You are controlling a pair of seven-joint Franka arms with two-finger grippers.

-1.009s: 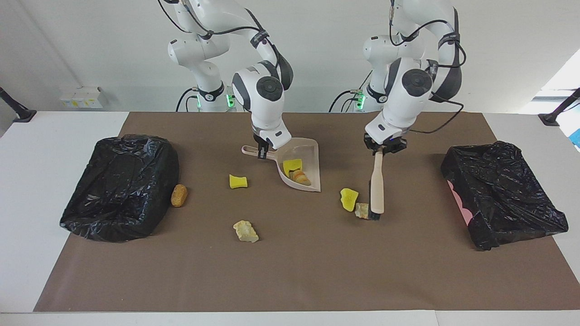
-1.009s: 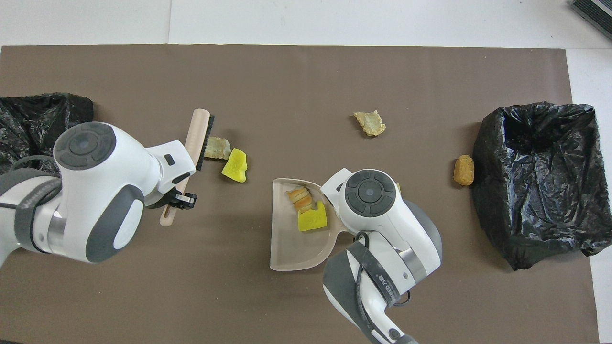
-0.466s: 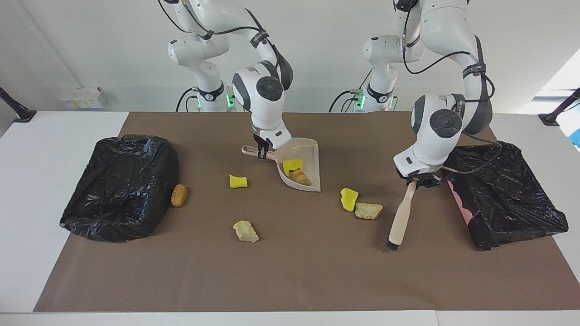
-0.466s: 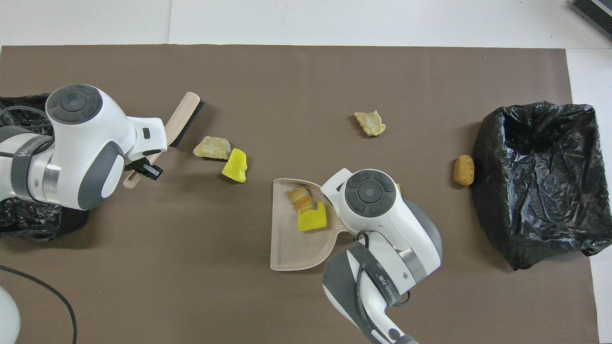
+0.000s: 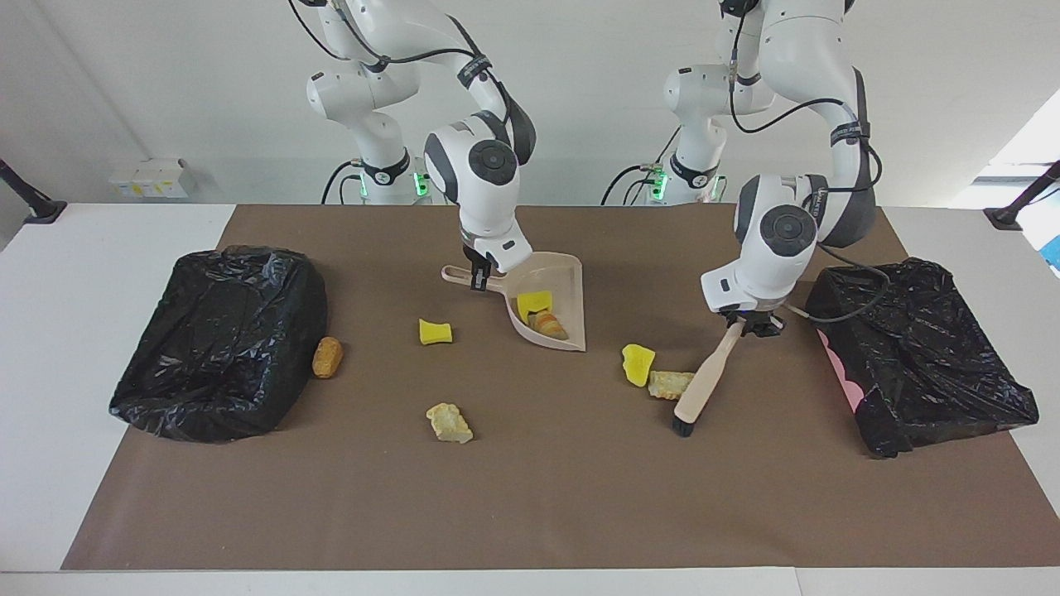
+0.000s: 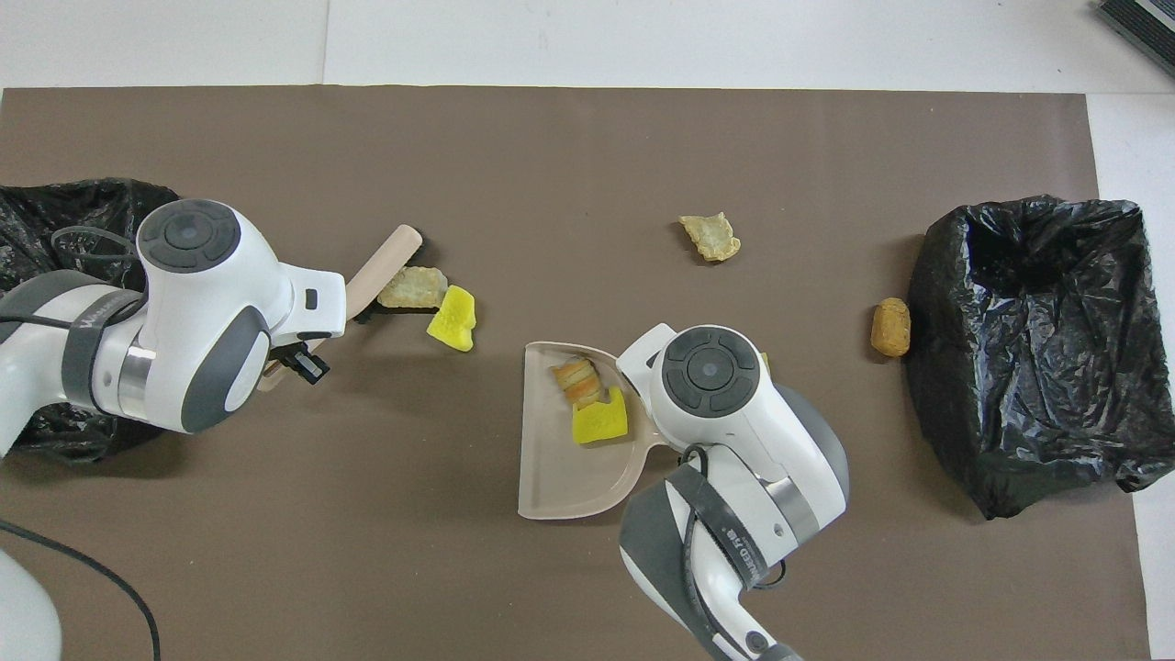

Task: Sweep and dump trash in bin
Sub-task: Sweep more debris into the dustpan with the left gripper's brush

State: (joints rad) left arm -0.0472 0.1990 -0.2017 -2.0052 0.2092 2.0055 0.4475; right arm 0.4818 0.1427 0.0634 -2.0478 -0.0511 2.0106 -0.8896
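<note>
My left gripper (image 5: 749, 323) is shut on the handle of the beige brush (image 5: 702, 387) (image 6: 386, 266), which slants down to the mat. Its black bristles touch a beige lump (image 5: 671, 383) (image 6: 413, 286) lying against a yellow chunk (image 5: 638, 364) (image 6: 453, 317). My right gripper (image 5: 479, 277) is shut on the handle of the beige dustpan (image 5: 567, 273) (image 6: 560, 468), which holds a yellow chunk (image 5: 537, 300) (image 6: 599, 422) and a brownish lump (image 5: 548, 324) (image 6: 576, 379). Loose trash on the mat: two yellow chunks (image 5: 436, 332), two beige lumps (image 5: 450, 422) (image 6: 710, 236) and an orange-brown oval (image 5: 327, 356) (image 6: 890, 327).
A bin lined with a black bag (image 5: 219, 339) (image 6: 1028, 349) stands at the right arm's end of the table, with the orange-brown oval beside it. A second black-bagged bin (image 5: 919, 356) (image 6: 55, 220) stands at the left arm's end. A brown mat (image 5: 530, 497) covers the table.
My left gripper swung the brush out toward the bin at its end of the table, then back in against the beige lump. The right arm and dustpan stayed still.
</note>
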